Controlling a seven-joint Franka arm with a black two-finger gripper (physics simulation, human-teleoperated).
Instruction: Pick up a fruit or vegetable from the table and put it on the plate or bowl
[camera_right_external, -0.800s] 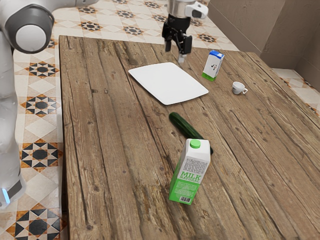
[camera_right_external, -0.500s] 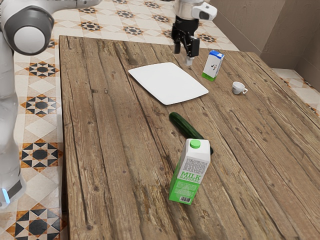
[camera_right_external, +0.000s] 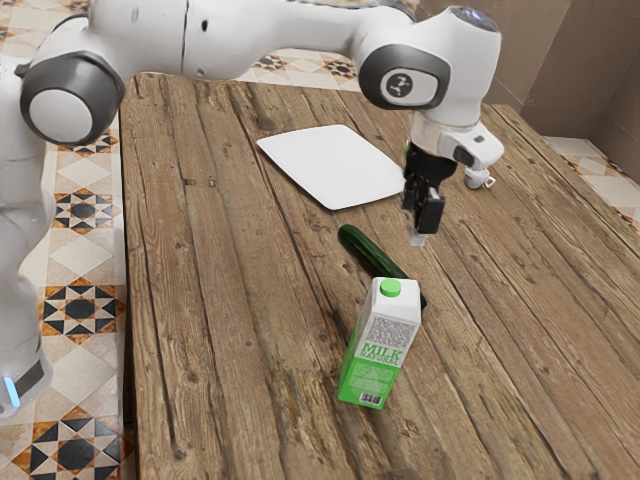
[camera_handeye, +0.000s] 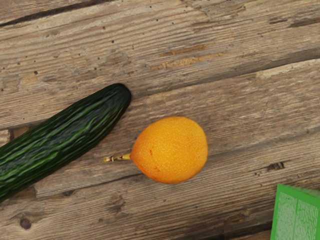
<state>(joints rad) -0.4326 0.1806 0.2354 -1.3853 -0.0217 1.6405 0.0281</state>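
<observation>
Gripper (camera_right_external: 420, 236) hangs low over table (camera_right_external: 220, 300), carrying nothing. Wide or narrow: cannot tell from this side angle. Orange fruit (camera_handeye: 171, 149), short stem, lies on boards, probably straight under hand. It sits just beside cucumber (camera_handeye: 60, 137) tip, apart from it. Cucumber's long axis slants away from fruit. Milk carton (camera_handeye: 296, 214) close by. White plate (camera_right_external: 335, 165) beyond cucumber's far end, toward exterior view's left.

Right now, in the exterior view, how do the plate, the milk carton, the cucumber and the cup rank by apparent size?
1. plate
2. milk carton, though it stands nearest the camera
3. cucumber, its near end partly hidden behind the carton
4. cup, partly hidden
</observation>
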